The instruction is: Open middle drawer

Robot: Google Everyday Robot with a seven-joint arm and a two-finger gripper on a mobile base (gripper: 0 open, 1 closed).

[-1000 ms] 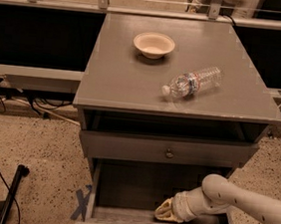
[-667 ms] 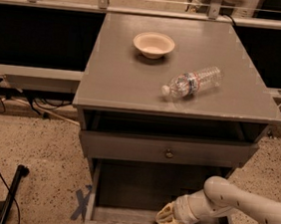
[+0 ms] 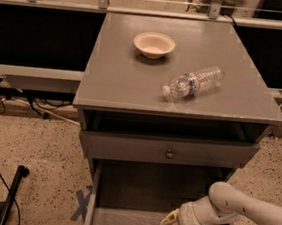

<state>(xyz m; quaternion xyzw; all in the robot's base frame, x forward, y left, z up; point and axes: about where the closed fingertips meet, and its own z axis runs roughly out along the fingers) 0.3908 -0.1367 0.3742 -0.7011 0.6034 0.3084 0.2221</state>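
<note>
Sitting inside the pulled-out bottom drawer [image 3: 93,195], well below the worktop [image 3: 124,77], your claw [image 3: 172,223] was shut. The middle drawer [image 3: 127,147] lay just below the worktop.

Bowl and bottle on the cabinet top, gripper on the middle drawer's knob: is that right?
Not quite. The bowl and bottle are on the cabinet top, but the gripper is not on the knob of the middle drawer: the camera view shows it lower, inside the open bottom drawer.
</note>
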